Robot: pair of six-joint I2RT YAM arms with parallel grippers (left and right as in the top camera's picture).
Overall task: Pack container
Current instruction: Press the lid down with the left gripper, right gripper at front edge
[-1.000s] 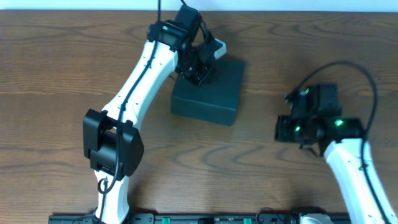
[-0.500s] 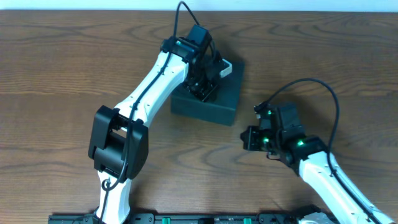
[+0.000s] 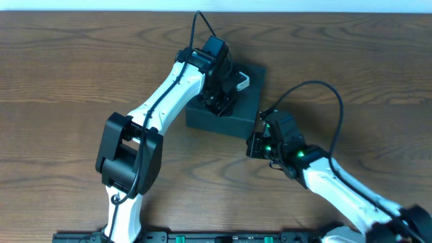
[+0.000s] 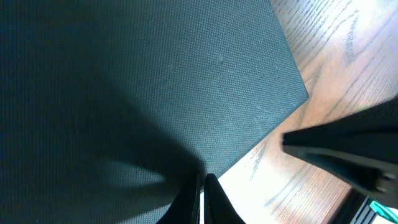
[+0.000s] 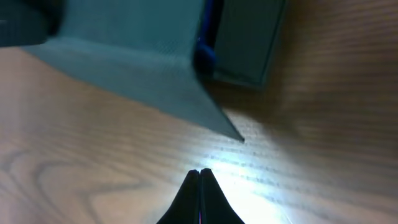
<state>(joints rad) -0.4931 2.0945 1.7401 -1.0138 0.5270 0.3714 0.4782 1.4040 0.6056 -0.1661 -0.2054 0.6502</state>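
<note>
Overhead: the container [image 3: 247, 102] lies under the left gripper [image 3: 217, 102], jaws pinched together; the right gripper [image 3: 252, 144], likewise pinched, sits just off its near-right corner.

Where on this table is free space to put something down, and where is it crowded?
The table is bare left of the left arm and at the far right, between the container and the right edge. Crowded: around the container, with the left gripper over its top and the right gripper at its near right corner.
</note>
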